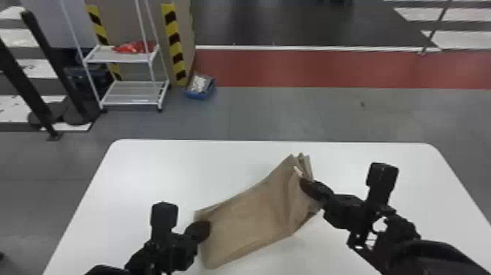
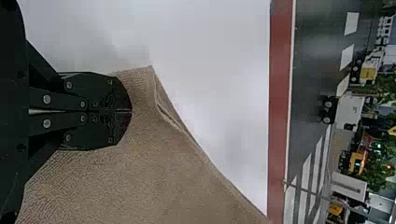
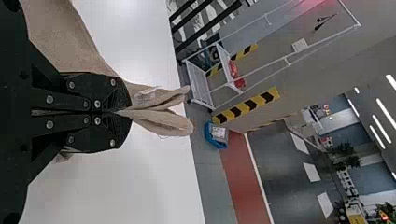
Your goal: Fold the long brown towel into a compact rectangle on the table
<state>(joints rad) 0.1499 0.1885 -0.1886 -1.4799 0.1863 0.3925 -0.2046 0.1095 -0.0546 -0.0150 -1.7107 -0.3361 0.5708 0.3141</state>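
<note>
Desk (image 1: 164, 164), white-topped with rounded corners, spans the foreground. Above it, slanting between both grippers, stretches a folded brown cloth towel (image 1: 252, 215). Flat black fingers of the right gripper (image 1: 304, 183) pinch its far right end, bunched in pleats; the black left gripper (image 1: 207, 229) has its fingers closed on the near left end.

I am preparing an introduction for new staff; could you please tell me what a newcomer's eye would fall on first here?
Probably the brown towel, slanting across the white table between the two dark arms. The right pincer clamps its far end, with folds poking out past the tips, while the left pincer is closed at the near end. Beyond the table, yellow-and-black stripes stand out beside a white cart.
</note>
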